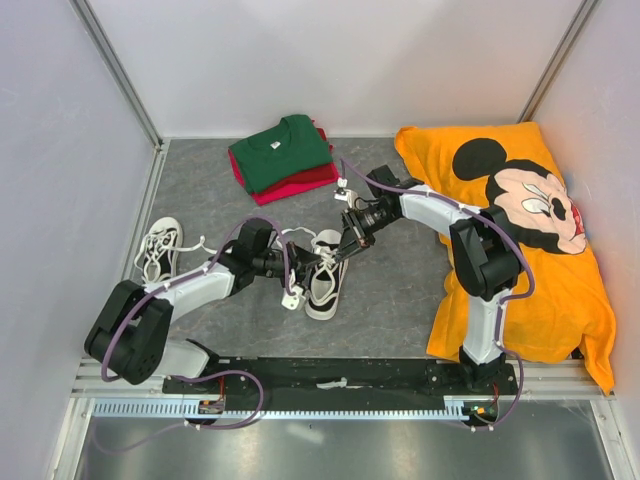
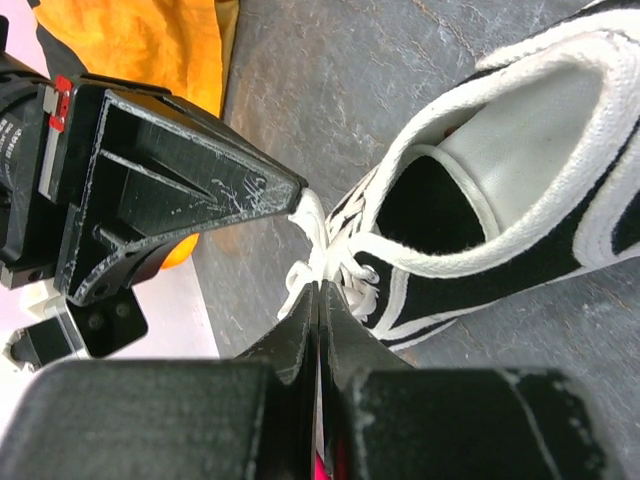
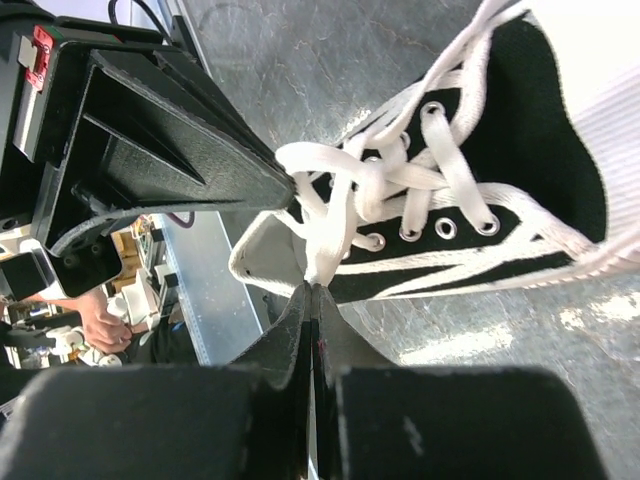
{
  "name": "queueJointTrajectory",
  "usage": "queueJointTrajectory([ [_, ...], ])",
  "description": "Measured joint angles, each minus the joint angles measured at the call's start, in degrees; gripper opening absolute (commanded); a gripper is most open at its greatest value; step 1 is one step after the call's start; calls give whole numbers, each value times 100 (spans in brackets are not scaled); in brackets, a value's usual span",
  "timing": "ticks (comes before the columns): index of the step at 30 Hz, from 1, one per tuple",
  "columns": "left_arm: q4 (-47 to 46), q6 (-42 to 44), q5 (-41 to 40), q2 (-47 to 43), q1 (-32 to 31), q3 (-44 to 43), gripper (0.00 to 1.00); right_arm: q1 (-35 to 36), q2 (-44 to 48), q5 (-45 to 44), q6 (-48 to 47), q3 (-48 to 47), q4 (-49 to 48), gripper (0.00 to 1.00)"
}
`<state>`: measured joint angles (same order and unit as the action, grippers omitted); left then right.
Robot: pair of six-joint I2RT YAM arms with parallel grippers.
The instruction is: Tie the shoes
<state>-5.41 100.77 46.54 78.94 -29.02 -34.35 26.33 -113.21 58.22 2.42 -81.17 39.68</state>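
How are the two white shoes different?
The middle white canvas sneaker has its laces pinched by the left gripper and right gripper; the wall-side white sneaker lies untouched, laces loose. The middle one sits central on the grey table; the other hugs the left wall. Both have white laces.

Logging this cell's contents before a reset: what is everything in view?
shoes: two, black and white; one mid-table between the grippers, the other near the left wall.
laces: white, on both shoes.
folded shirts: two, green on red; far middle.
Mickey Mouse cloth: one, orange; right side.
table: one, grey.
left gripper: black, shut on the middle shoe's laces.
right gripper: black, shut on the same laces.
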Motion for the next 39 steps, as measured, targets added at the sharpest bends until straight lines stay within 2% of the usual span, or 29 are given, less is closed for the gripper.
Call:
queueJointTrajectory([
  [1,70,0,4,-31,4,0,2,-17,0,-11,-11,0,7,0],
  [4,490,-7,9,-166,7,-26,20,-96,2,-28,-31,0,13,0],
  [5,717,-57,13,-212,20,-76,30,-122,4,-35,-37,0,20,0],
  [8,1237,-380,66,-328,170,-282,43,-195,48,-151,-94,0,59,0],
  [11,1552,-920,162,-343,529,-597,50,-232,136,-256,-210,0,157,0],
  [14,1779,-1438,190,-96,1161,-1051,57,-227,229,-354,-326,0,240,0],
  [17,2050,-1871,90,564,1510,-1716,62,-219,264,-476,-426,-46,341,0],
  [21,2490,-2437,-195,1550,1661,-2529,64,-216,264,-627,-538,-140,476,0],
  [25,2889,-2973,-560,2343,1668,-3132,64,-216,264,-761,-599,-188,555,0],
  [30,3185,-3436,-1189,2905,1620,-3493,62,-205,264,-846,-647,-192,623,0],
  [33,3279,-3670,-1504,3097,1554,-3600,54,-184,264,-920,-684,-195,647,0],
  [34,3287,-3722,-1628,3108,1528,-3639,50,-175,264,-940,-697,-199,660,0],
  [35,3305,-3766,-1694,3117,1497,-3663,32,-162,264,-975,-708,-212,678,0],
  [37,3368,-3842,-1832,3117,1445,-3676,2,-142,267,-1058,-743,-238,706,0],
  [39,3449,-3910,-1897,3112,1408,-3679,2,-131,269,-1121,-791,-260,750,0],
])
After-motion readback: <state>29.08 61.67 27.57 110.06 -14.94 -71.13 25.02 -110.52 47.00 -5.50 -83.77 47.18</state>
